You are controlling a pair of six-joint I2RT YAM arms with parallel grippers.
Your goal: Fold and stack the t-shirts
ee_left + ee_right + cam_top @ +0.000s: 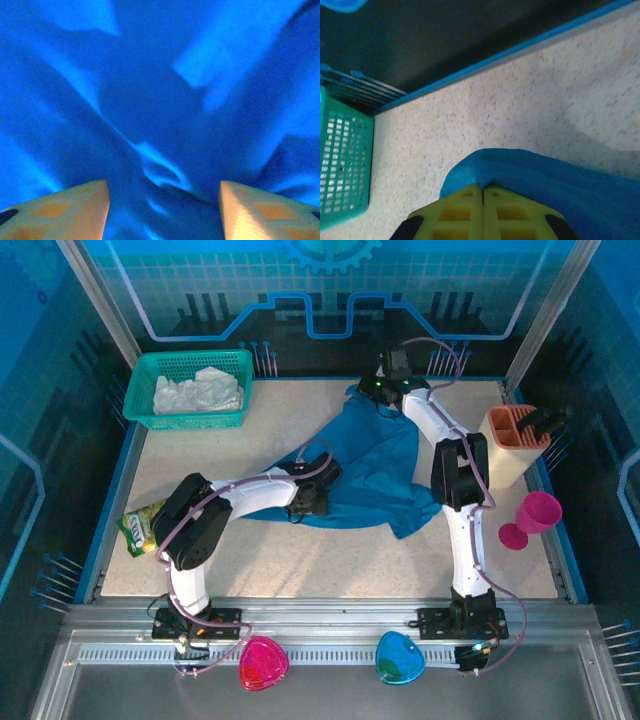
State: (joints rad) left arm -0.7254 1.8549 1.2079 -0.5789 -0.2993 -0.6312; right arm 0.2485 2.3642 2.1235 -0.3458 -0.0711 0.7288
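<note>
Speckled beige tabletop (300, 560) with a blue rim is your work surface, backed by a glass panel printed with a blue pattern. Your teal-blue cloth t-shirt (385, 455) lies rumpled across the middle of it, stretched from the far centre toward the near right.

Your right gripper (373, 390) is at the shirt's far corner. On the right wrist camera, its two yellow-green fingers (457, 212) are pressed flat together, with no gap between them. A fold of the teal-blue cloth t-shirt (570, 185) curls over their tips, so the right gripper (483, 192) is clamped on that edge.

Your left gripper (305, 502) sits over the shirt's near-left edge. On the left wrist camera, its pale fingers (70, 210) stand wide apart at the bottom corners of the view. Creased teal-blue cloth t-shirt (160, 100) lies between and beyond them, and the left gripper (164, 200) has nothing pinched (you can't tell from here whether the tips touch the fabric).

The white cloth t-shirt (200, 392) is bunched inside the green mesh plastic basket (190, 362) at the far-left corner, well apart from the blue one. That green mesh plastic basket (342, 165) also shows at the left edge of the right wrist view.

A yellow-green snack packet (140, 527) lies at the table's left edge. An orange compartmented holder (518, 430) and a magenta plastic goblet (533, 518) stand along the right edge.
</note>
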